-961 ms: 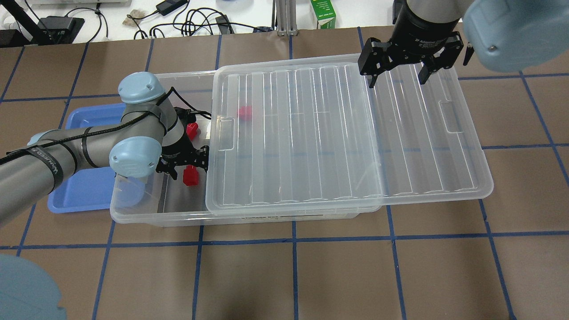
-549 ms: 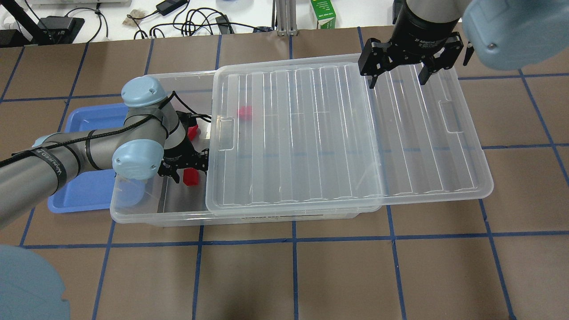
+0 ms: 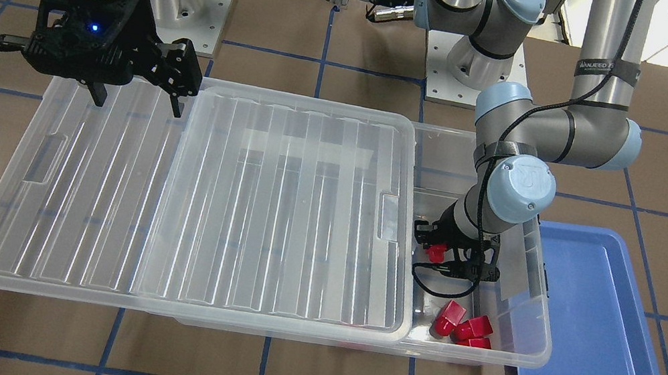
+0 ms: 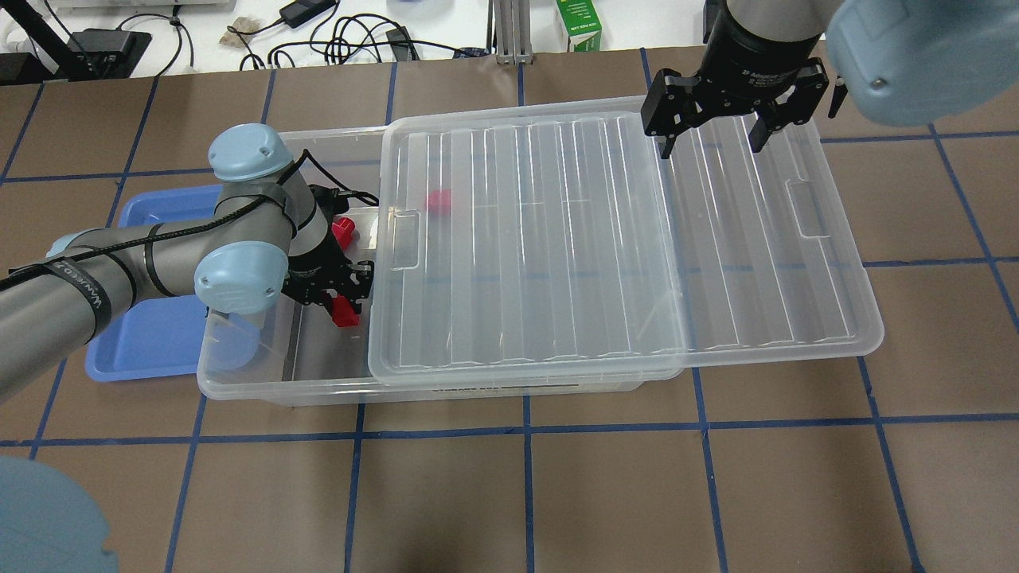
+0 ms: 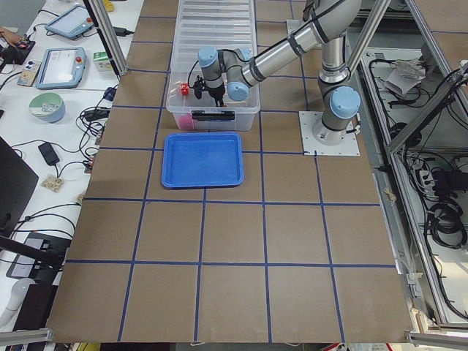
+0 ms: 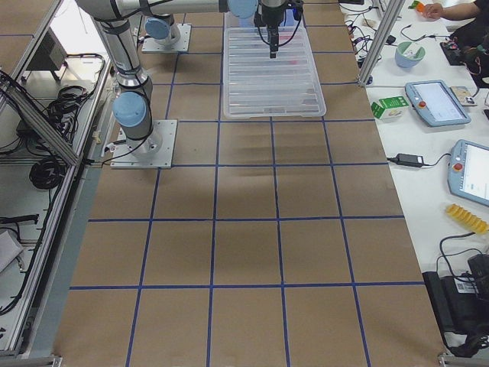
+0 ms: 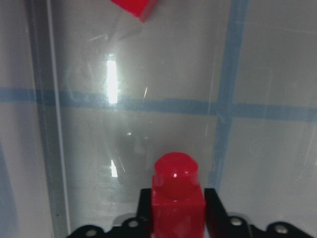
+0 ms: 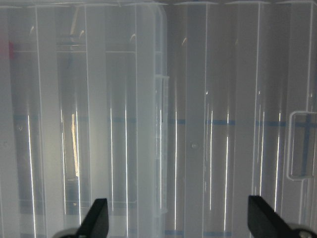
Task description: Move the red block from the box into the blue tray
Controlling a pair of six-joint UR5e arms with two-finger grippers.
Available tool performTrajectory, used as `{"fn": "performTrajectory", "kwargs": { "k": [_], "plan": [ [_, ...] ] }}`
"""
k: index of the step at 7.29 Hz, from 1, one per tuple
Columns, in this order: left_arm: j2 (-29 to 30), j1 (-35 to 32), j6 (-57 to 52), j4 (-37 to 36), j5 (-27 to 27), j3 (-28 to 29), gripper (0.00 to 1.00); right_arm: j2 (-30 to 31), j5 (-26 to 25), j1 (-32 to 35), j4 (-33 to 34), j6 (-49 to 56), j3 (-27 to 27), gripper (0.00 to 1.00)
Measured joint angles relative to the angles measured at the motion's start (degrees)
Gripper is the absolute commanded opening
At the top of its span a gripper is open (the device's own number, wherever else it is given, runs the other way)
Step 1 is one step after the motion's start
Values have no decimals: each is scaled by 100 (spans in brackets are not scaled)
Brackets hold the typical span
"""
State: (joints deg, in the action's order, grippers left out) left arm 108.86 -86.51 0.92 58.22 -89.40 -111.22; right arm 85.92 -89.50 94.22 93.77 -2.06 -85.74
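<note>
My left gripper reaches down into the uncovered end of the clear box and is shut on a red block. In the left wrist view the red block sits between the two fingers, stub end forward, over the box floor. In the front view the held block is at the gripper. The blue tray lies beside the box, under the left arm, with nothing showing in it. My right gripper is open and empty above the lid.
The lid is slid sideways and overhangs the box on my right side. More red blocks lie in the box: a cluster near the far wall, and one under the lid. Cables and a green carton lie beyond the table.
My left gripper has gone from open around the red block to shut on it, and the wrist has shifted slightly. The right arm and the lid have not moved.
</note>
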Motion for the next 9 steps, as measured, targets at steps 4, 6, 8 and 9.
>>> {"fn": "performTrajectory", "kwargs": {
  "k": [4,6,8,9],
  "plan": [
    [-295,54,-3,1401,-10,1241,0,3,8,0,9,3,-2,100],
    [-421,179,-61,2059,-34,1840,0,-1,30,0,32,10,-2,100],
    [-492,891,-846,2270,-39,2074,0,-3,16,-11,36,39,-4,100],
    [-479,1317,-1433,2291,-19,2099,0,-2,24,-20,24,53,-6,100]
  ]
}}
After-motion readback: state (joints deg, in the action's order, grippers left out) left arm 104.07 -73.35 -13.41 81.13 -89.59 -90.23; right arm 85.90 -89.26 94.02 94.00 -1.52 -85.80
